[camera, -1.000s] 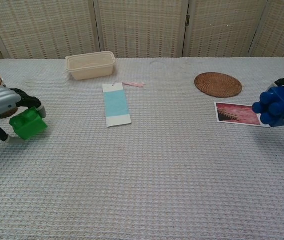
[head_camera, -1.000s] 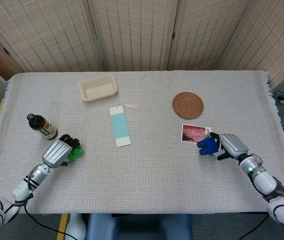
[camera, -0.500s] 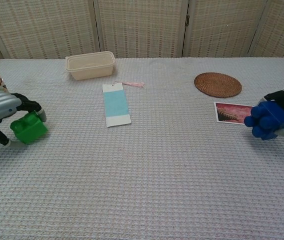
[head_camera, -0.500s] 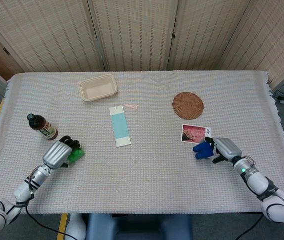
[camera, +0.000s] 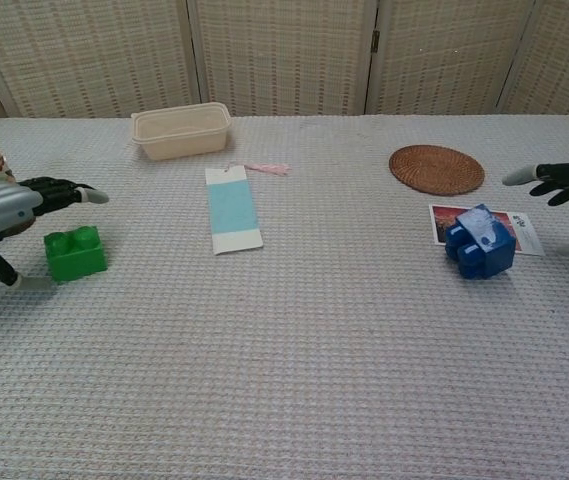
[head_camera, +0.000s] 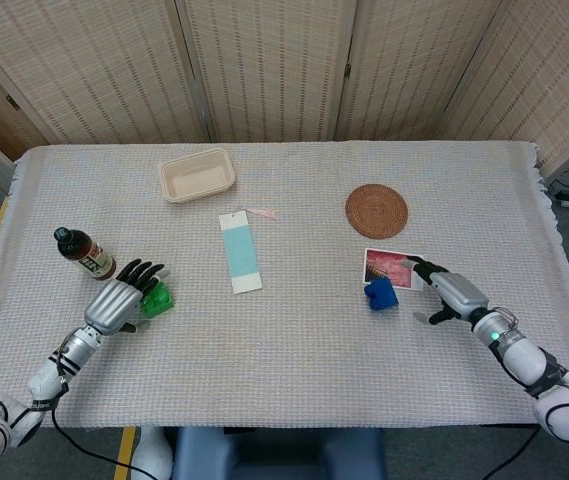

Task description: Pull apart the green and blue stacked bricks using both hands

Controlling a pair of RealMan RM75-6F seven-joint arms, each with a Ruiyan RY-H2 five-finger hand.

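- Woven screens back your cloth-covered table (head_camera: pixel 294 340).
- Your left hand (head_camera: pixel 116 303) is spread, empty; green brick (camera: pixel 75 252) rests alone.
- Your right hand (head_camera: pixel 451 294) is spread too; blue brick (camera: pixel 479 241) lies apart, so separation looks finished.

The green brick (camera: pixel 75 252) is bright, plain green; the blue brick (camera: pixel 480 243) is deep blue with a paler patch on its upper face; the bench (head_camera: pixel 294 330) wears a pale grey cloth in a fine waffle weave; the tray (head_camera: pixel 197 175) is cream; the bookmark (head_camera: pixel 240 252) is white with a light blue panel and a pink tassel; the coaster (head_camera: pixel 376 211) is brown woven; the photo card (head_camera: pixel 391 267) shows reds and pinks inside a white border; the bottle (head_camera: pixel 85 253) is dark with a red and white label; both hands, left hand (head_camera: pixel 122 299) and right hand (head_camera: pixel 448 292), are silver-grey with black fingers.
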